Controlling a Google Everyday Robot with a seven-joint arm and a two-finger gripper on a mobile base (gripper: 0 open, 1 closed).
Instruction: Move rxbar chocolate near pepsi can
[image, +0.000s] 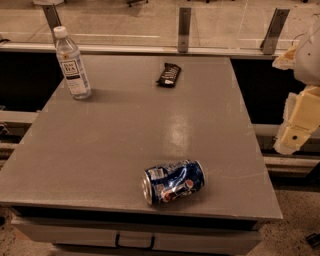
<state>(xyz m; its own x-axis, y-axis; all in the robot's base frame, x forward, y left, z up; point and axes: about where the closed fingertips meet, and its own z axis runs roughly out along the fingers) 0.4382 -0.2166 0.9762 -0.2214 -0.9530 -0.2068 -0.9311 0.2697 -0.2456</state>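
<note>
The rxbar chocolate is a small flat black bar with white lettering, lying at the far middle of the grey table. The pepsi can is blue and dented and lies on its side near the table's front edge, silver end facing left. My gripper is a cream-coloured piece at the right edge of the view, off the table's right side, well apart from both the bar and the can. It holds nothing that I can see.
A clear plastic bottle with a white cap stands upright at the table's far left corner. A glass railing with metal posts runs behind the table. A drawer handle sits below the front edge.
</note>
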